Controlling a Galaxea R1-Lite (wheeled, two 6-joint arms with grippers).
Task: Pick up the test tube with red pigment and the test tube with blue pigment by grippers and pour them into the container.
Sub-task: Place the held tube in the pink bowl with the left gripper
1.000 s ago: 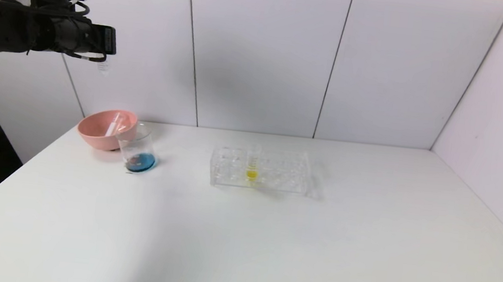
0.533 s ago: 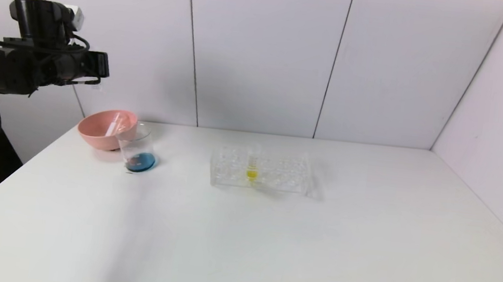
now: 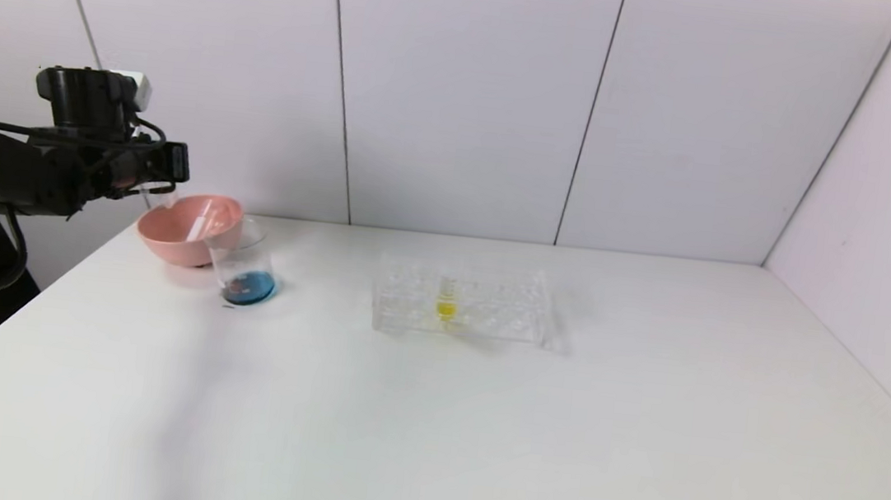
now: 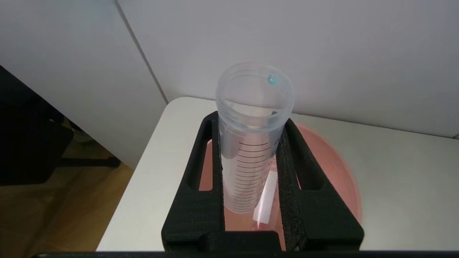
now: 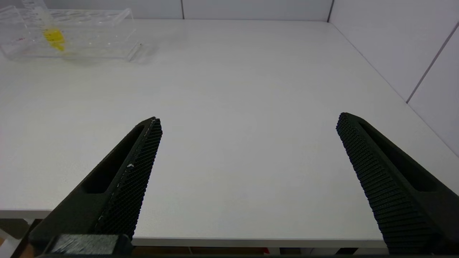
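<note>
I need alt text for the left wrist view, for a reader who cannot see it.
The left gripper holds an empty clear graduated test tube between its black fingers, open mouth toward the camera, above the pink bowl on the white table. A small blue droplet sticks inside the tube's rim.

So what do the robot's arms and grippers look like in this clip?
The left gripper is matte black, with two wedge-shaped, slotted fingers with textured inner faces. In the head view its arm is black with loose black cables, a small white-grey box on top and an orange patch farther back. The right gripper has matching black fingers with dimpled inner faces.
</note>
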